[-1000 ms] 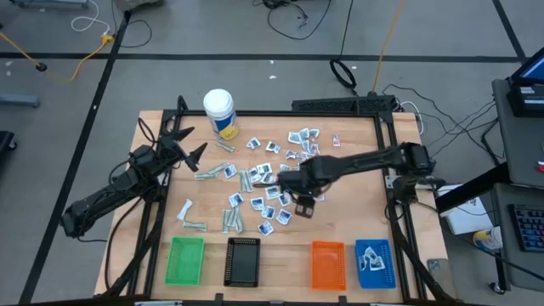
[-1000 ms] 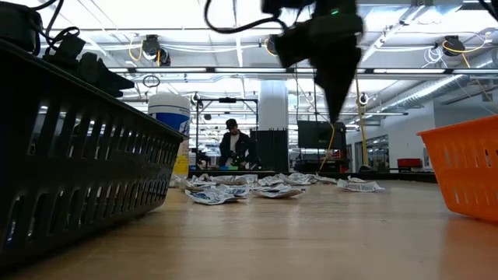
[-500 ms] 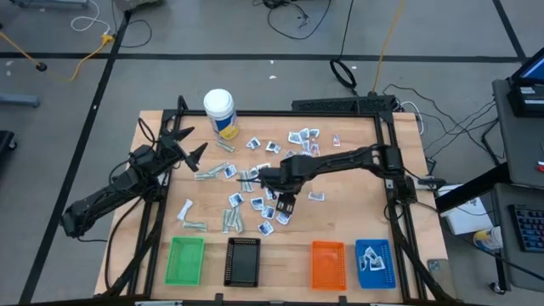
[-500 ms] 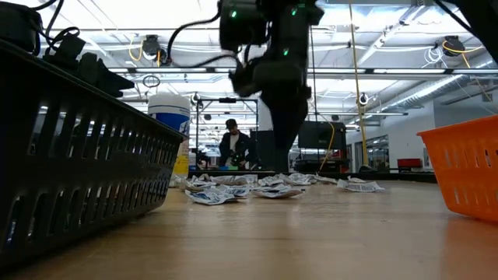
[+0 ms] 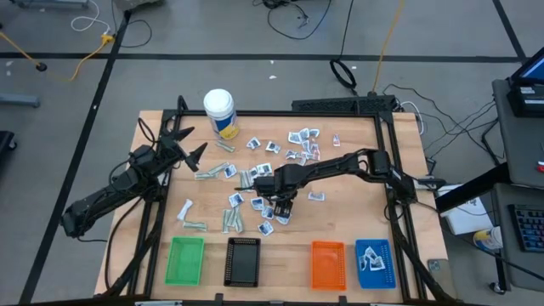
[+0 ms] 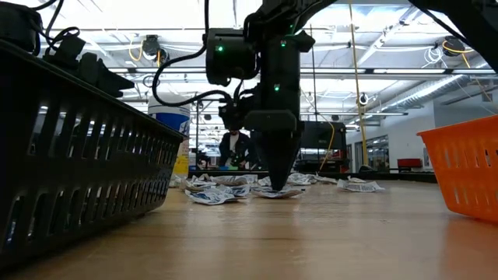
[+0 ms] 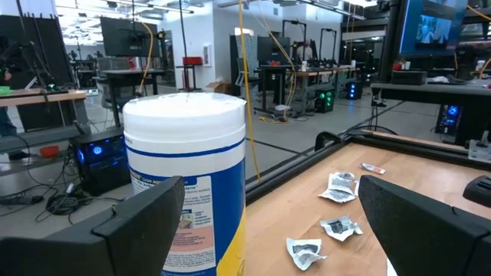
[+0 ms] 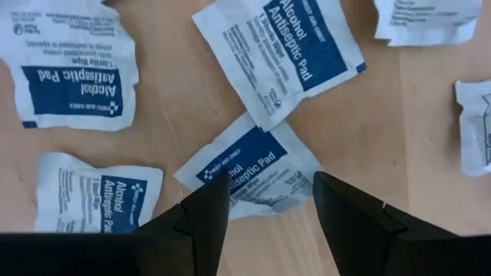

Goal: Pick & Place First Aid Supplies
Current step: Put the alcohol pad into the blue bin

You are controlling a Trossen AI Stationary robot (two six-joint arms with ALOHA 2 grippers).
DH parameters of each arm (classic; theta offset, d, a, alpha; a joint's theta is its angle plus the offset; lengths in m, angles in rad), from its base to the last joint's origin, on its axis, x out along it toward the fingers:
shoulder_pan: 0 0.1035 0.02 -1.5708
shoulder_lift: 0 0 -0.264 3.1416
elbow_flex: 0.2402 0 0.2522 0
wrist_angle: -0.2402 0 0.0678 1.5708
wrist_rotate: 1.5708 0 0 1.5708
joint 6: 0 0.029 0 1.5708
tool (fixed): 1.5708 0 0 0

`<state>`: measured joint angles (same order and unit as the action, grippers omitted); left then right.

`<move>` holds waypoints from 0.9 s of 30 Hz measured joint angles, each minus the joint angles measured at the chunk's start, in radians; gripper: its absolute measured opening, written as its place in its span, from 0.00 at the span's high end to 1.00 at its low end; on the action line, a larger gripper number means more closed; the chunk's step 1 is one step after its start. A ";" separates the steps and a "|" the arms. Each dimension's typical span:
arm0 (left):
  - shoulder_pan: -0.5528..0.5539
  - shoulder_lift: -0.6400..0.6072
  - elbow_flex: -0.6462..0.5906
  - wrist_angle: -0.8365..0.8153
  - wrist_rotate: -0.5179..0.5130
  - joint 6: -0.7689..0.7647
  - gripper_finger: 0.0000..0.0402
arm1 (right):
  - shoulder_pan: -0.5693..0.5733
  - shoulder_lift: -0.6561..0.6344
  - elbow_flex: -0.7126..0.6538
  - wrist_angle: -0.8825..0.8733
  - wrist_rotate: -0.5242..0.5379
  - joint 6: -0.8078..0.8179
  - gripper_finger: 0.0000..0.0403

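The step in hand looks like the pick: the right gripper hangs low over the middle of the scatter of first aid supplies on the tabletop, pointing straight down; its jaws stand partly open with nothing between them, and in the right wrist view they frame one alcohol pad sachet, a white-and-blue square lying flat and skewed on the wood; another sachet just beyond it seems to touch or overlap its far corner, though that contact is hard to judge; in the low view the fingertips appear to be at about packet height, and the closing has just begun.

The left gripper waits at the far left of the tabletop, jaws wide open and empty, facing the white bottle.

The packets lie mostly across the centre and far half of the tabletop, a few pale strips toward the left; four trays sit along the near edge, green tray, black tray, orange tray and blue tray; only the blue one shows packets inside.

Next, I judge, the jaws need to settle onto the wood astride the sachet and pinch it up by its crumpled middle without dragging its neighbour; then lift clear and carry it to a near tray.
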<state>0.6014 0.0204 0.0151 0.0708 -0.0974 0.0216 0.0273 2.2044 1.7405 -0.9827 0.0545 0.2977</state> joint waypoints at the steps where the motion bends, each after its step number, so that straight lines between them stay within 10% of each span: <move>1: 0.000 0.000 0.000 0.000 0.000 0.000 0.01 | 0.000 0.001 0.000 0.004 0.000 0.000 0.55; 9: 0.000 0.000 0.000 0.000 0.000 0.000 0.01 | 0.001 -0.003 -0.033 0.052 0.001 0.000 0.65; 17: 0.000 0.000 0.000 0.000 0.000 0.000 0.01 | 0.014 -0.002 -0.041 0.055 -0.003 0.003 0.96; 27: 0.000 0.000 0.000 0.000 0.000 0.000 0.01 | 0.021 -0.036 -0.048 0.028 0.006 0.030 1.00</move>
<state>0.6017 0.0204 0.0152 0.0708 -0.0975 0.0216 0.0479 2.1681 1.6926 -0.9550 0.0601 0.3274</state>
